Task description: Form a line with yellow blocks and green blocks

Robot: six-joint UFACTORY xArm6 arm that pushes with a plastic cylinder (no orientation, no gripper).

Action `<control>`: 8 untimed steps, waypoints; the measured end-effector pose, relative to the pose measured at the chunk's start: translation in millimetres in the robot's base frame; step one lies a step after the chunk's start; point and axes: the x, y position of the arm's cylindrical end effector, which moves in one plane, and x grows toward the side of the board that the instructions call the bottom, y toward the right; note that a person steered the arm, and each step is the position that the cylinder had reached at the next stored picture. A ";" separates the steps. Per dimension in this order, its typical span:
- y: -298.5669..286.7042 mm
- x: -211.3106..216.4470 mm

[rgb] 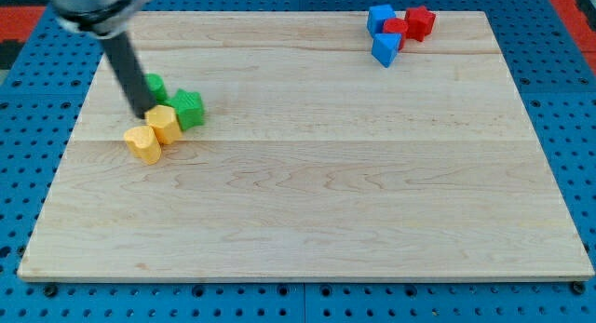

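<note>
Light wooden tabletop (307, 193) of pale planks, lying on a blue perforated base (28, 174). No claw fitted, so nothing to report as spread or pinching: only a straight dark rod slanting down from the view's top left, with my tip (145, 114) set down among the task's blocks.

Toward the view's left edge of the board, a tight cluster of four. Yellow heart-like plastic block (143, 143) lowest and furthest left. Touching it on its upper right, a second yellow plastic block (164, 124) (shape hard to make out, chunky and roughly hexagonal). Just right of that and in contact with it, a green ridged star-shaped plastic block (188, 110). Behind the rod, a smaller green plastic block (155, 86), partly hidden, shape not clear. Tip directly at the upper-left side of the second yellow block, between it and the small green block, apparently touching the yellow one.

Well apart, at the view's top right, a separate bunch pressed together: two blue plastic blocks (379, 18) (386, 49) and two red plastic blocks (420, 22) (394, 28).
</note>
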 end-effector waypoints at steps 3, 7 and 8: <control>75.1 -22.9; 128.9 -38.9; 149.1 -43.8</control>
